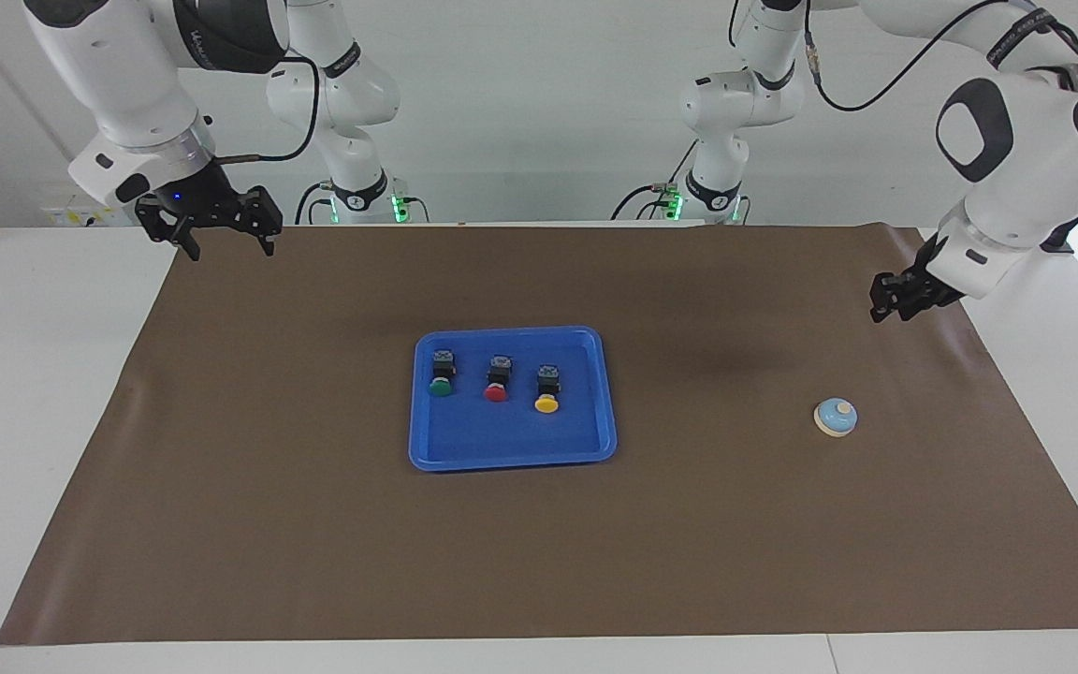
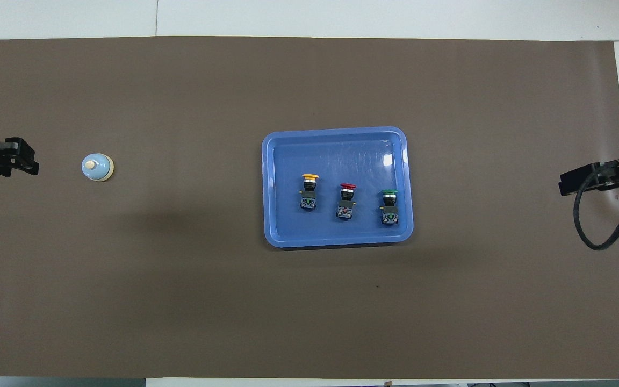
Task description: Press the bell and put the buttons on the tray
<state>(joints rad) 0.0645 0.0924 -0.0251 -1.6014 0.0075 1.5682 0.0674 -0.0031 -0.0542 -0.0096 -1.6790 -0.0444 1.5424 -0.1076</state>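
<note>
My left tool [image 2: 16, 161] hangs near the bell [image 2: 97, 167], apart from it; three buttons [image 2: 346, 200] lie in the tray [image 2: 336, 240].

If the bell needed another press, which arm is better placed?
Left, probably. The left gripper hangs over the mat at the bell's end of the table; the right gripper waits at the other end.
</note>
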